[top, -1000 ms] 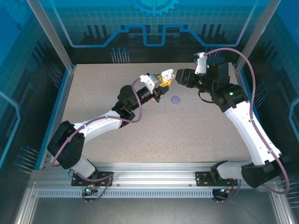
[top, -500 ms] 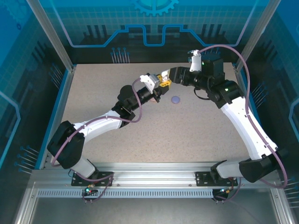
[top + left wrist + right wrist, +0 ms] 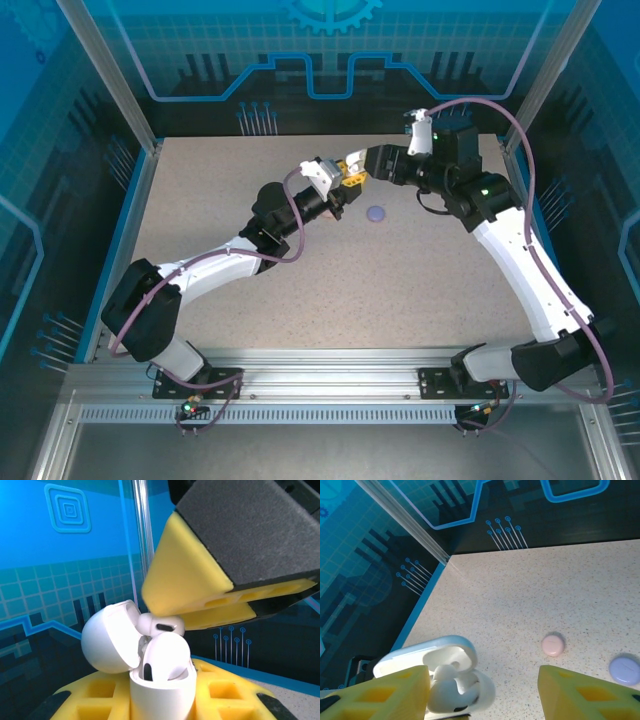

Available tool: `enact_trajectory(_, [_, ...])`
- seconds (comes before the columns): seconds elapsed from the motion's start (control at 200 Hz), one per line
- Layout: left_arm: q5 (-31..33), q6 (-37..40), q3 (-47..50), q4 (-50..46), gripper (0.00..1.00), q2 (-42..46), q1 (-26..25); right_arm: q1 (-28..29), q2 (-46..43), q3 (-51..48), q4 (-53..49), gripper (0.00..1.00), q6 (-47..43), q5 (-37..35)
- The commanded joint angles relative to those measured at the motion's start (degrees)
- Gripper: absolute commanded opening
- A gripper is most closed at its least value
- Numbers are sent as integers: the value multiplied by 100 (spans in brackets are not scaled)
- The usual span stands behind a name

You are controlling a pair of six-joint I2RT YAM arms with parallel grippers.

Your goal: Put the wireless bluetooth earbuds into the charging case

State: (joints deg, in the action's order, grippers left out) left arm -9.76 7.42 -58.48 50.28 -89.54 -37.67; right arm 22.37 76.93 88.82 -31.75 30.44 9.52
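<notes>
A robotics lab test cell, shown by its aluminium frame [image 3: 320, 365], blue circuit-print wall panels [image 3: 330, 40] and speckled table [image 3: 400, 290].

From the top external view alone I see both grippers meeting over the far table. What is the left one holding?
Observer: The left gripper is shut on a white charging case, lid open.
Operator: Any earbuds in it?
Observer: One white earbud sits inside; another lies at the mouth, by a yellow finger of the right gripper.
Operator: Anything else on the table?
Observer: A small pink round item lies near the purple one.
</notes>
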Motion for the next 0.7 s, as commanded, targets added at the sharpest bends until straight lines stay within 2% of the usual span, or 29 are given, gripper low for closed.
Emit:
enact_trajectory(0.0, [-26, -57, -144, 281, 0, 77, -8, -166, -164, -129, -169, 59, -17, 23])
enact_trajectory(0.405, [-52, -120, -155, 316, 0, 26, -4, -191, 32, -94, 2, 59, 183, 399])
enact_trajectory(0.695, [-44, -133, -155, 306, 0, 20, -11, -349, -197, -140, -55, 58, 154, 206])
